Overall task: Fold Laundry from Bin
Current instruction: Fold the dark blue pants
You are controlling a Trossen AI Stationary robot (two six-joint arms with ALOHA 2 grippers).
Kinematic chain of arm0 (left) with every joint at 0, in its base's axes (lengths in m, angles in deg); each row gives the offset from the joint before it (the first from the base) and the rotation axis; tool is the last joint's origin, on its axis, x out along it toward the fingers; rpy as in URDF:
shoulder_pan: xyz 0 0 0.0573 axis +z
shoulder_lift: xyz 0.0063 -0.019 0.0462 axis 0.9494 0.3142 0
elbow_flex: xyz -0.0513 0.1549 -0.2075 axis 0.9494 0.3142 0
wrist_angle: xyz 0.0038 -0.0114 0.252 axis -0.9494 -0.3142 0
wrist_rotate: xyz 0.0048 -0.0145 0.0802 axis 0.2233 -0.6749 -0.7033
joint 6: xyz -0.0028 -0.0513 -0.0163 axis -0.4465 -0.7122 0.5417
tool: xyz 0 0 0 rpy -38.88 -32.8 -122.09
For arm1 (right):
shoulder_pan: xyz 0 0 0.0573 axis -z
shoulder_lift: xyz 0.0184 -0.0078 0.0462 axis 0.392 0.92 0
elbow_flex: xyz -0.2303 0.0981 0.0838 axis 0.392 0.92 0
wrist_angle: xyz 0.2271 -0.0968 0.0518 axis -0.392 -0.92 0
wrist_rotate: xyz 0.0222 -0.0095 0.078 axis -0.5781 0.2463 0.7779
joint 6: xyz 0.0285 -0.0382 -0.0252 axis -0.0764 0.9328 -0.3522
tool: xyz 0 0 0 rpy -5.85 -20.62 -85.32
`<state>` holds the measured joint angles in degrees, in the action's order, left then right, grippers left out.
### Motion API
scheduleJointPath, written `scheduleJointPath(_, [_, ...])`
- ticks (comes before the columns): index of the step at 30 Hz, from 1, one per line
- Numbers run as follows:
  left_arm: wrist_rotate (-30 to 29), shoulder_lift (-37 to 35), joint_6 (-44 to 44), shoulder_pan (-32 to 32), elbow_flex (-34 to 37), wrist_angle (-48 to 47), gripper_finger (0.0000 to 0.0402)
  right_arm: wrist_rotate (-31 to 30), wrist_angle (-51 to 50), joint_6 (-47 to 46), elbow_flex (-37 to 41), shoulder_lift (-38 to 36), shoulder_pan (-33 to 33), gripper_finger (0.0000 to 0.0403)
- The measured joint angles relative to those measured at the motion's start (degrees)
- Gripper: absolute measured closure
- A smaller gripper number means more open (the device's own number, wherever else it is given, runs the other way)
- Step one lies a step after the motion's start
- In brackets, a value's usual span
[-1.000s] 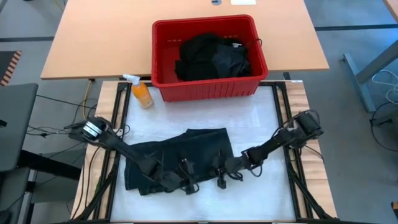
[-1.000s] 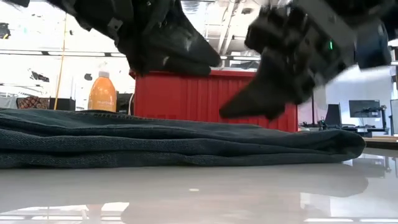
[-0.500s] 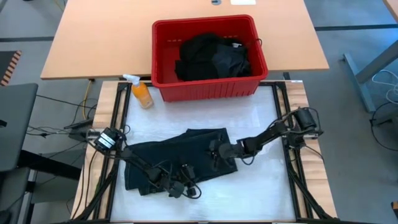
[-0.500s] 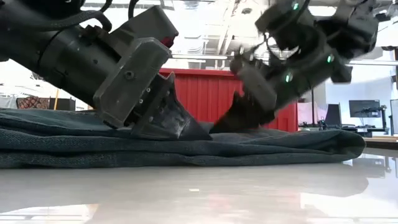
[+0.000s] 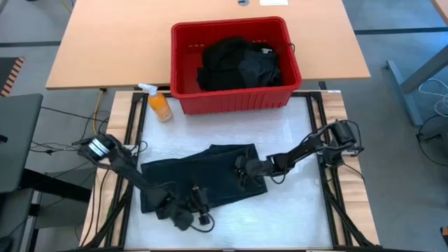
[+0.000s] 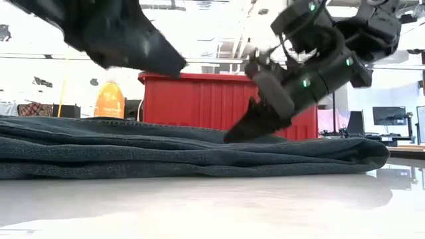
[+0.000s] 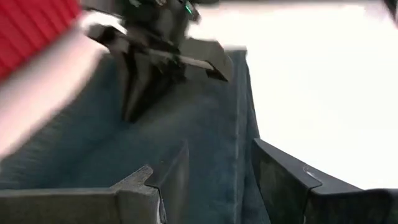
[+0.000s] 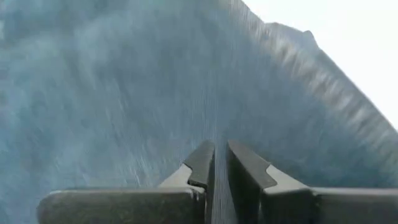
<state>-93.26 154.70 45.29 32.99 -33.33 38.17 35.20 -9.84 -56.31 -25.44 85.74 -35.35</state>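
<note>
Change since earlier frame: left gripper (image 5: 183,215) has drawn back toward the near edge of the white worktop (image 5: 294,133) and lifted clear of the cloth; right gripper (image 5: 241,170) has held its place on the garment.
White worktop: flat white mat carrying the work, with the bin standing at its far edge.
Red bin: red rectangular ribbed plastic tub (image 5: 183,42) at the far edge, middle; it keeps the unfolded stock out of the folding area.
Laundry in bin: heap of black and dark soft garments (image 5: 239,64) lying loose inside the tub, not yet taken out.
Garment on worktop: dark blue soft cloth (image 5: 203,175), folded into flat layers near the near-left part of the worktop; in the low view the stacked layers (image 6: 166,153) lie level, so the fold appears well advanced.
Left gripper: above the near edge of the garment, fingers (image 7: 283,177) spread apart with nothing between them; judged to be repositioning for a further grasp or smoothing pass.
Right gripper: tips (image 6: 242,133) pressed down on the garment's right part, fingers (image 8: 199,163) nearly together with only a narrow gap; whether they pinch a ridge of cloth I cannot tell. Judged to be pinning the cloth so it does not slide.
Orange bottle: small orange spray bottle (image 5: 159,103) beside the bin's left near corner, untouched.
</note>
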Motion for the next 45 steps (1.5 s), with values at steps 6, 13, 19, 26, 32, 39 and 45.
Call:
scheduleJointPath(6, [-2.8,-1.7,-9.2,-5.3,-0.1,-6.6,0.0237,-0.1,-0.3,4.9,0.0,-6.3,0.0,0.0333])
scheduleJointPath(13, [-6.6,-0.3,-37.5,-12.6,0.0,-21.1,0.0237,-0.3,-0.7,9.8,0.0,-9.6,0.3,0.0333])
scheduleJointPath(19, [-7.9,5.1,-48.6,-16.0,0.0,-21.8,0.0237,-0.2,-3.2,8.9,-0.1,-5.4,2.0,0.0333])
scheduleJointPath(26, [-3.8,9.9,-58.4,-15.6,-0.1,-22.6,0.0237,-0.2,-10.8,5.6,-0.1,-2.6,3.6,0.0333])
scheduleJointPath(32, [-3.7,7.5,-52.8,-14.8,0.0,-22.7,0.0237,1.0,-16.7,4.9,0.0,-9.4,3.6,0.0333])
scheduleJointPath(39, [-3.7,1.0,-37.2,-11.4,0.0,-24.0,0.0237,1.3,-29.0,-0.6,-0.1,-23.8,1.1,0.0333])
scheduleJointPath(45, [-7.6,-2.8,-22.7,-6.6,0.0,-24.1,0.0237,1.5,-46.7,-22.7,-0.1,-31.1,-3.2,0.0333])
